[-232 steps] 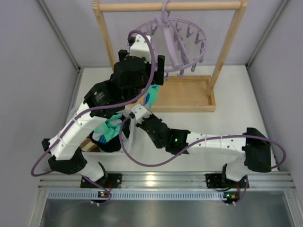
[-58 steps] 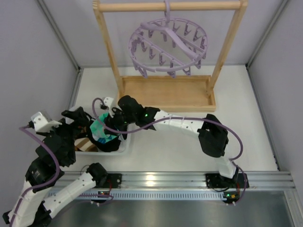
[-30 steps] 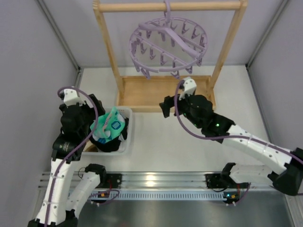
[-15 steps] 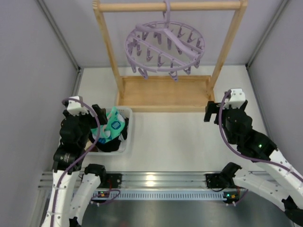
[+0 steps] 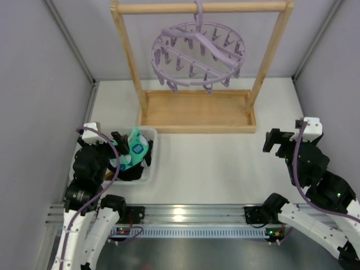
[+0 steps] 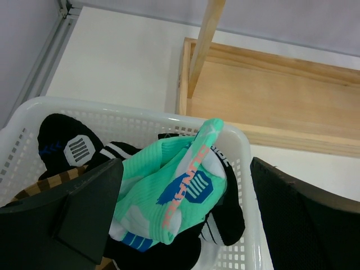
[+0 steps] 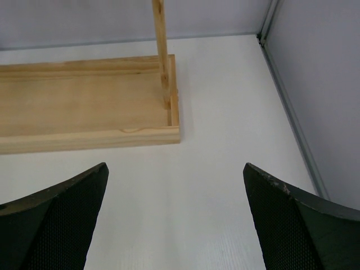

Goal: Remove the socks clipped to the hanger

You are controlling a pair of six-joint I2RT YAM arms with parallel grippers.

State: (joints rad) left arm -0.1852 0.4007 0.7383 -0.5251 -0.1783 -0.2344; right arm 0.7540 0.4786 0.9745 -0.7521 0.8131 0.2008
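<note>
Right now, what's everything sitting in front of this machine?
hanger: one, lavender, hooked on the rack's top bar, clips bare
rack: one, pale wood, far side of the table
basket: one, white, near left
socks: several, mint, black and brown-striped, piled in the basket
table: one, white, under everything
left tool: one, black, open, above the basket
right tool: one, black, open, above bare table, near right

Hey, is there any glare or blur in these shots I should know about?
Top view: a bright glare spot on the metal rail. Left wrist view: the socks are crisp, the near fingers dark and soft. Right wrist view: even light, no glare.
</note>
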